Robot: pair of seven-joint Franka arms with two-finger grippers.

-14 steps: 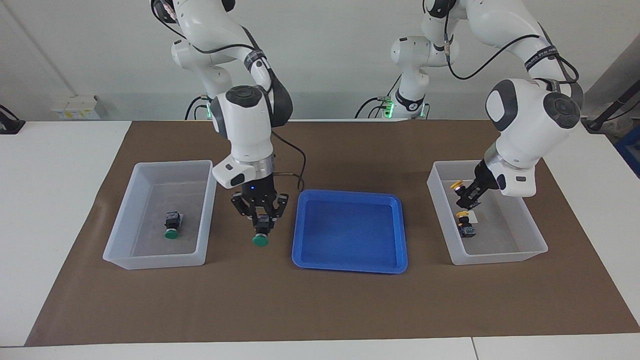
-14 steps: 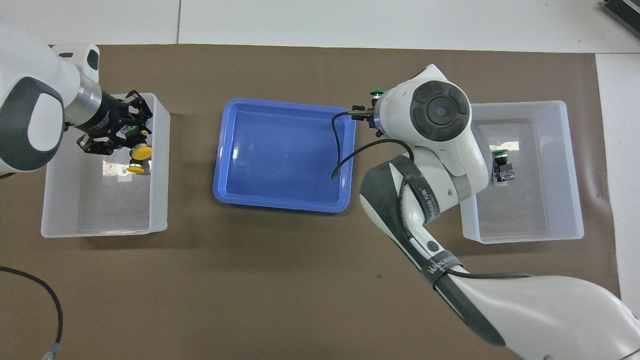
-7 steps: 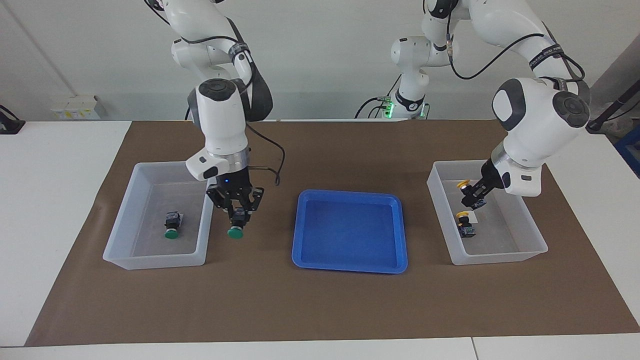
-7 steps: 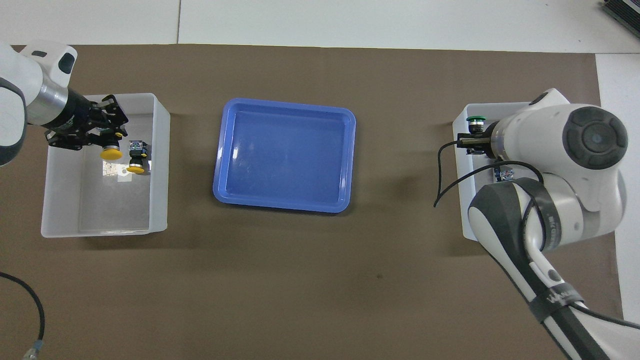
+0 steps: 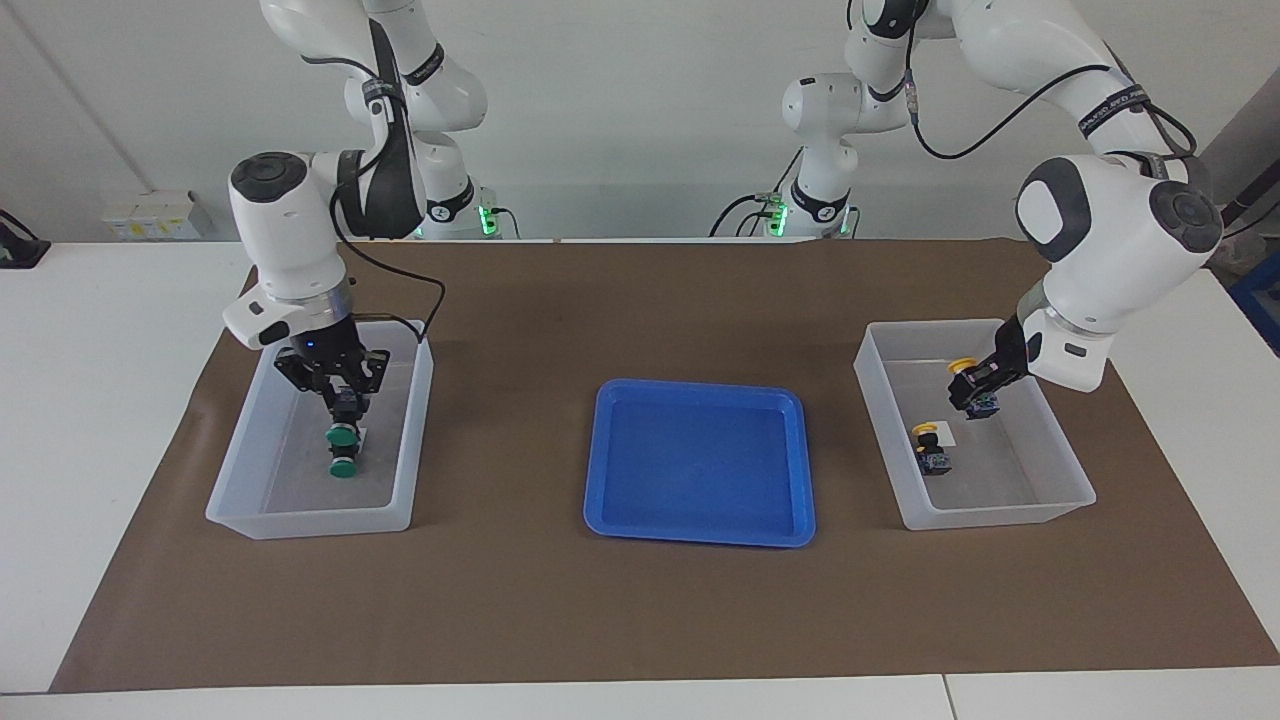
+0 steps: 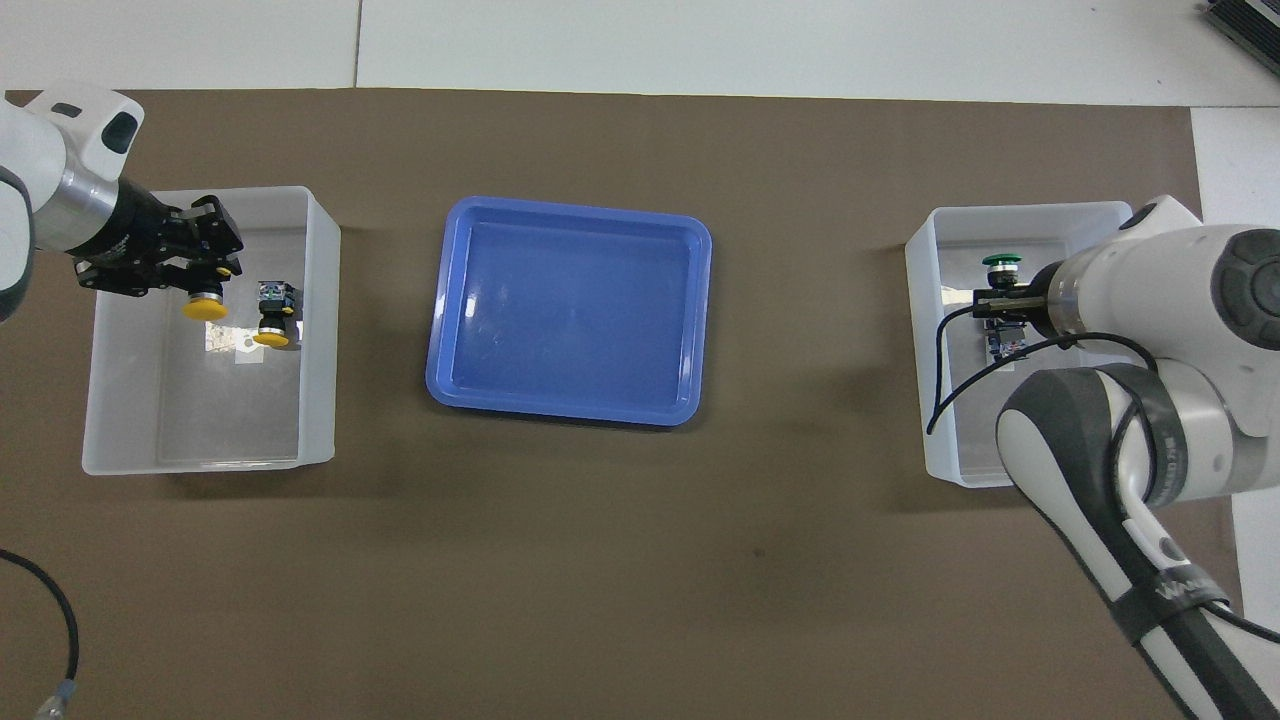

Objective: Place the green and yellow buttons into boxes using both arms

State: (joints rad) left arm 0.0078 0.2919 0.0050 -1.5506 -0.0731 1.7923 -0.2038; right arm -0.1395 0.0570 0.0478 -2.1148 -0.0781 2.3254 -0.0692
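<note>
Over each box (image 5: pixel 250 520), a held button (image 5: pixel 341 434).

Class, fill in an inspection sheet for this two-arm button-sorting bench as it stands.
Surface: brown mat on white table.
Job's things: green button lying in right-arm-end box; yellow button lying in left-arm-end box.
Clutter: blue tray, nothing in it.
Pincers: right pincer holds second green button over its box; left pincer holds second yellow button over its box.
Cables: black cable on right arm.
Surroundings: white wall.
</note>
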